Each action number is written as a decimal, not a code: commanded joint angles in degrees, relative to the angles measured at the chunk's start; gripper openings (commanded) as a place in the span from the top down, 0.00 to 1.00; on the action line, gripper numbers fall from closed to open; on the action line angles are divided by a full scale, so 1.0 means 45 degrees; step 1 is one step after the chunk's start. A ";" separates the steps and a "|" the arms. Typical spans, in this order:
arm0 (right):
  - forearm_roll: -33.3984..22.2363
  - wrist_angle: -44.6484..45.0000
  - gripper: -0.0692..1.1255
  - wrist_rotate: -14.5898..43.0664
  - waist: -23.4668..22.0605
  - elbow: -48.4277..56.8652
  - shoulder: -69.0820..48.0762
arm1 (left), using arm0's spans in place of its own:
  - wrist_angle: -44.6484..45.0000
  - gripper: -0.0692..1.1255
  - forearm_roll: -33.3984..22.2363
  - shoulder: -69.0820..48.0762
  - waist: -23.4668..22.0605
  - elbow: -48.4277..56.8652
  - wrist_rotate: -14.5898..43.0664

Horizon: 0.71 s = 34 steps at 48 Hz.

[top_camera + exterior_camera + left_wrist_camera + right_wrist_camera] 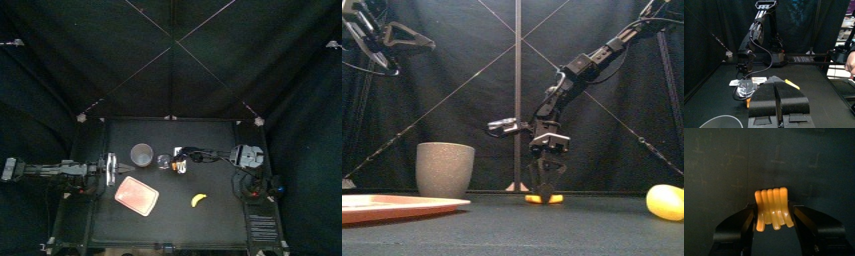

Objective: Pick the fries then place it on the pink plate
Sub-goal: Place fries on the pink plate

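Pinches the fries (774, 210) at mid-worktop (214, 172) with the right gripper (543, 192), left gripper (778, 81) idle, pressed together; may drop them short of the pink plate (396, 205) if that edge grip slips.

Black table (221, 225) bears tray (138, 194), cup (142, 153), fries (543, 199), banana (199, 200).

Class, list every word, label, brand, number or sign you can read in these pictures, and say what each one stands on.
No text can be read on anything on the table.
The fries, the pink plate, the grey speckled cup and the yellow toy show no print or label.
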 commanded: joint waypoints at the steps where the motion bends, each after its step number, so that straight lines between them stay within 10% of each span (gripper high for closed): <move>1: 0.0137 -0.0039 0.38 0.0020 -0.0020 -0.0137 -0.0332 | -0.0117 0.95 0.0000 0.0039 0.0000 -0.0176 -0.0020; 13: 0.0195 -0.0117 0.41 0.0293 0.0352 -0.0332 -0.0723 | -0.0117 0.95 0.0000 0.0059 0.0039 -0.0176 0.0020; 34: -0.0488 -0.2051 0.41 0.3359 0.3926 -0.2852 -0.0176 | -0.0527 0.95 0.0000 0.0039 0.0762 -0.0234 0.0020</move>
